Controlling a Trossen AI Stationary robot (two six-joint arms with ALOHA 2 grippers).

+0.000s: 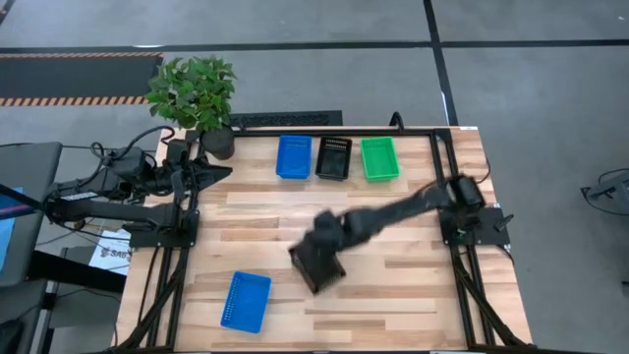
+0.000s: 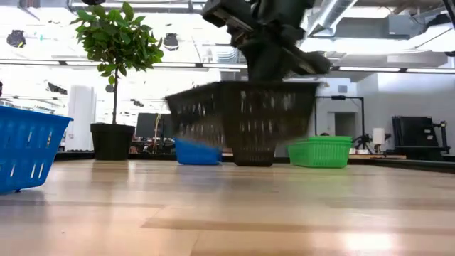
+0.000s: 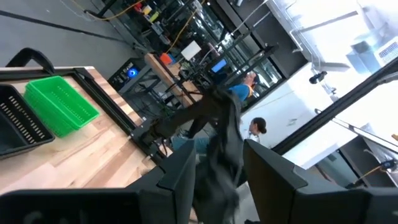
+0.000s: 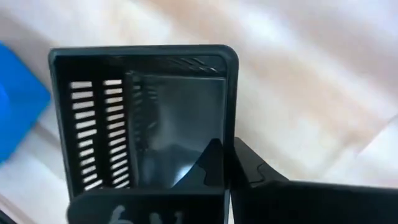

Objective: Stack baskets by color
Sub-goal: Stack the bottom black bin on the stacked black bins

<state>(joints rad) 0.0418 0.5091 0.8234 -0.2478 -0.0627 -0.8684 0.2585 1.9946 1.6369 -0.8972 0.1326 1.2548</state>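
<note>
**Non-task items in view**

We note a potted plant [image 1: 194, 93] in a dark pot at the far left corner of the wooden tabletop [image 1: 393, 295]; in the low view it stands upright as a small leafy tree [image 2: 117, 43]. A black grille strip [image 1: 285, 119] lies on the floor just beyond the tabletop's far edge. Two people [image 3: 249, 90] show in the room beyond, seen through the left wrist view.

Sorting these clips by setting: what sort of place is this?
Probably a robotics lab or workshop: a wooden table in a black frame with two mounted arms, exposed ceiling ducts, and monitors at benches behind.
</note>
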